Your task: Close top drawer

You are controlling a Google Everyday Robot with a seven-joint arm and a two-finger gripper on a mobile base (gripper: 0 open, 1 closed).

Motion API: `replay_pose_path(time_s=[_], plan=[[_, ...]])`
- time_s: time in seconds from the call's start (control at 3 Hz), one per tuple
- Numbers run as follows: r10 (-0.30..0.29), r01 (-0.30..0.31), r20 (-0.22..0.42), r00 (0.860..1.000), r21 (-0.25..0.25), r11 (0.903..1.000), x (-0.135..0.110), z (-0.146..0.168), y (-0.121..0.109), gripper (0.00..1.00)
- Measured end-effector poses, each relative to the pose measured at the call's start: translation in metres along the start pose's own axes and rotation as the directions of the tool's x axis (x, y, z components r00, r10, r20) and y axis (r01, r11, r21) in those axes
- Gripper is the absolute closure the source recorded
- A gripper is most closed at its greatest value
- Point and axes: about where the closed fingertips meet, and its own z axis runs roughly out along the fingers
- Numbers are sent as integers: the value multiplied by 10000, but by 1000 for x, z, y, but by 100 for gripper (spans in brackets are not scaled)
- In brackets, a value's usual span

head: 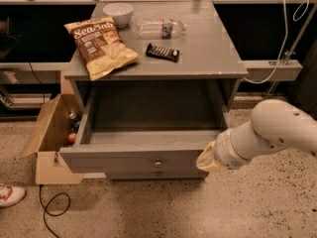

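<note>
The top drawer of the grey cabinet is pulled far out toward me, and what I see of its inside holds nothing. Its wide front has a small round metal knob at centre. Just below it the knob of a lower drawer shows. My gripper is at the end of the white arm, which reaches in from the right. It is at the right end of the drawer front, level with it. I cannot tell whether it touches the front.
On the cabinet top lie a chip bag, a white bowl, a plastic bottle and a dark snack bar. An open cardboard box stands at the cabinet's left. A shoe and a cable lie on the floor.
</note>
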Motion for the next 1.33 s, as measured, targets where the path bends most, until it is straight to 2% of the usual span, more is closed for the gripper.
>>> replay_pose_path(time_s=[0.33, 0.67, 1.0, 1.33], plan=[[-576, 534, 548, 9968, 746, 9958, 6, 24, -28, 100], [-615, 563, 602, 9963, 852, 9948, 5, 27, -32, 100], [-584, 471, 915, 9941, 1203, 9916, -1, 33, -49, 100], [-587, 475, 912, 9941, 1204, 9916, -1, 33, -49, 100]])
